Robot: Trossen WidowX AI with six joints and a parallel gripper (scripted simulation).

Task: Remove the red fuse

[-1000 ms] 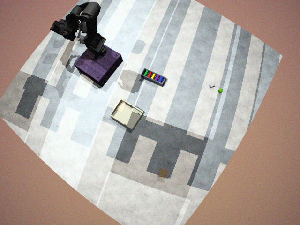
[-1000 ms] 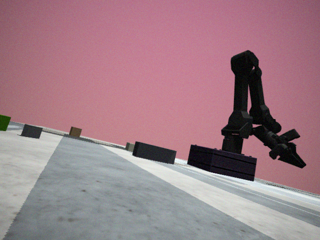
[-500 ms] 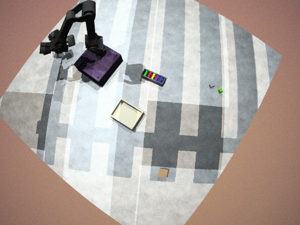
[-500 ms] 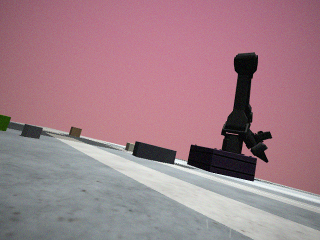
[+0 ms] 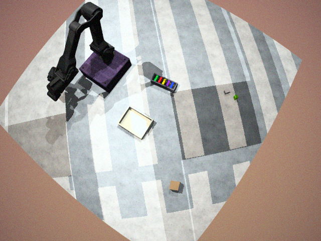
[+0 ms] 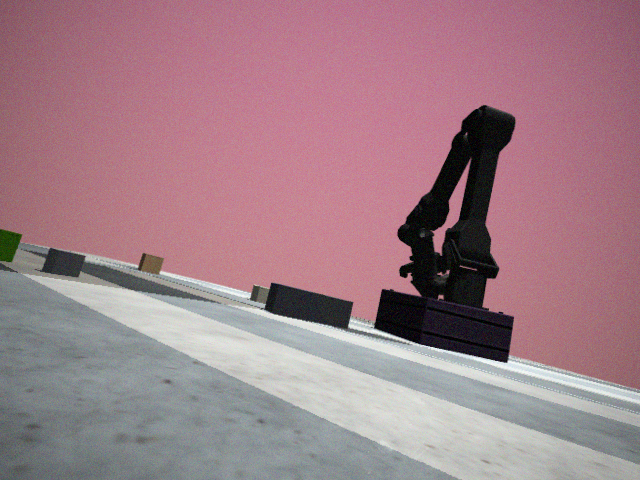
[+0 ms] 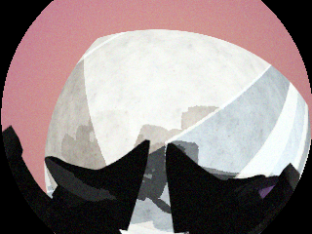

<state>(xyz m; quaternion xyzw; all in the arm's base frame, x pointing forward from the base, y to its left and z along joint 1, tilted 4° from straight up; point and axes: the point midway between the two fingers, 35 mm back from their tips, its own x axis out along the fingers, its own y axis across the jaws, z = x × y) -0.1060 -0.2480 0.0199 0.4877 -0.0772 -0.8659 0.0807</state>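
The red fuse (image 5: 160,79) sits upright in the dark fuse block (image 5: 162,87) (image 6: 310,307), between the green fuse (image 5: 156,77) and the yellow fuse (image 5: 164,81). In the exterior view only the block's side shows and the fuses are hidden. The cream tray (image 5: 130,131) (image 6: 260,293) lies apart from the block, and no fuse shows in it. My gripper (image 5: 53,97) (image 7: 158,145) is far from both, beyond the purple base in the top view. Its fingers stand a narrow gap apart with nothing between them.
The arm stands on a purple base (image 5: 97,75) (image 6: 465,325). A tan cube (image 5: 174,185) (image 6: 150,263) lies beyond the tray. A small grey object (image 5: 226,92) (image 6: 64,262) and a green one (image 5: 235,97) (image 6: 8,245) lie past the block. Striped shadows cross the surface.
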